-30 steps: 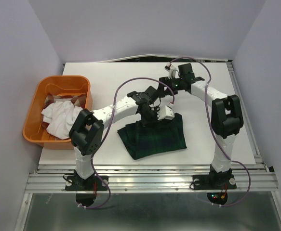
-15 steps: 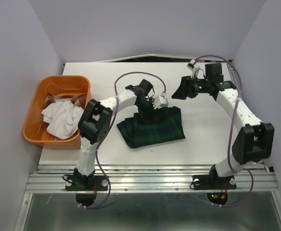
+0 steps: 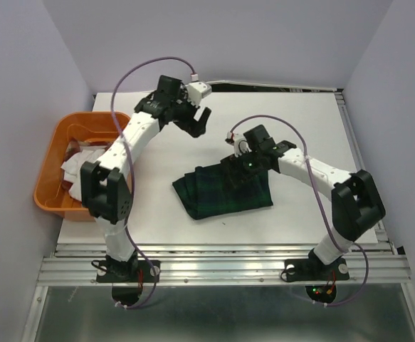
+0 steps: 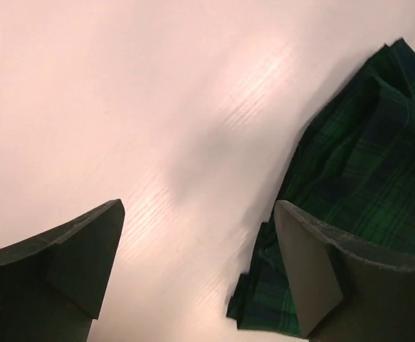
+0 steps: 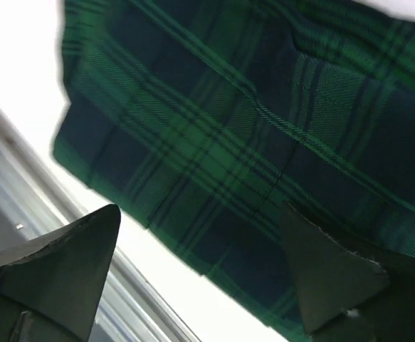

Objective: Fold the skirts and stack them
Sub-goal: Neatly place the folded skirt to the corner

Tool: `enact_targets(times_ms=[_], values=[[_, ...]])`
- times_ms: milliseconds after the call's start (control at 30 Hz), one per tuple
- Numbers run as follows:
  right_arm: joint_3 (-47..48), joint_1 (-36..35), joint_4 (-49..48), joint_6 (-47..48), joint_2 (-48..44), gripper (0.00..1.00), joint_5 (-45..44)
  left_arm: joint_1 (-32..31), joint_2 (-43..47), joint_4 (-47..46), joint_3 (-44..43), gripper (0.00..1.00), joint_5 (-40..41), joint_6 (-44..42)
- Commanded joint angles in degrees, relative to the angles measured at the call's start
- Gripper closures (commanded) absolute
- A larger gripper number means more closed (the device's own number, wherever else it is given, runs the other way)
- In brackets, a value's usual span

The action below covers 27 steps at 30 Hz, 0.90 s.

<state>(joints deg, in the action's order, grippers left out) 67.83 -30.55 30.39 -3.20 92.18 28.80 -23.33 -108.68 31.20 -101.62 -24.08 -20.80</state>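
Green skirt lies flat near the middle of the table. Your right claw hovers over the skirt's 12 o'clock edge, jaws spread wide and gripping nothing. In its wrist view, plaid fills the gap beneath the fingers. Your left claw hangs wide open and empty over bare table, with the skirt at its 5 o'clock, well apart. The white skirt and a scrap of red skirt sit in the basket at the table's 9 o'clock.

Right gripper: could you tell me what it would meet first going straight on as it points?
Most likely the green plaid skirt, seen straight ahead of the open right gripper; how far off it lies is unclear.
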Motion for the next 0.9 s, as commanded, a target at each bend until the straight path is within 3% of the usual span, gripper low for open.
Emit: enact_targets(times_ms=[0,133,233,433,467,600,733,867], values=[[2.4,-3.7,-1.2,-2.0,4.1,0.00,-12.5,0.8,15.6,-5.6,6.3,0.02,8.7,5.7],[4.3,-5.1,0.8,-3.0,10.6,0.00,-22.5,1.1,25.5,-10.7,16.4,0.02,18.9,9.2],[4.1,-5.1,1.4,-3.2,14.8,0.00,-28.6,2.5,27.6,-10.2,18.2,0.02,19.8,10.4],[-0.4,8.8,1.8,1.7,14.0,0.00,-27.0,5.0,28.7,-8.3,18.5,0.02,18.2,10.3],[-1.6,13.8,1.9,6.1,12.9,0.00,-26.3,5.1,28.8,-8.7,18.7,0.02,18.1,10.3],[-1.0,22.5,2.1,16.5,12.4,0.00,-24.5,5.1,28.5,-8.7,18.7,0.02,16.9,9.7],[6.8,33.1,2.0,23.9,18.6,0.00,-22.8,5.6,27.4,-7.3,18.0,0.02,12.8,9.2],[18.7,38.5,2.2,28.4,28.5,0.00,-19.6,6.0,27.1,-5.4,17.8,0.02,9.9,7.6]])
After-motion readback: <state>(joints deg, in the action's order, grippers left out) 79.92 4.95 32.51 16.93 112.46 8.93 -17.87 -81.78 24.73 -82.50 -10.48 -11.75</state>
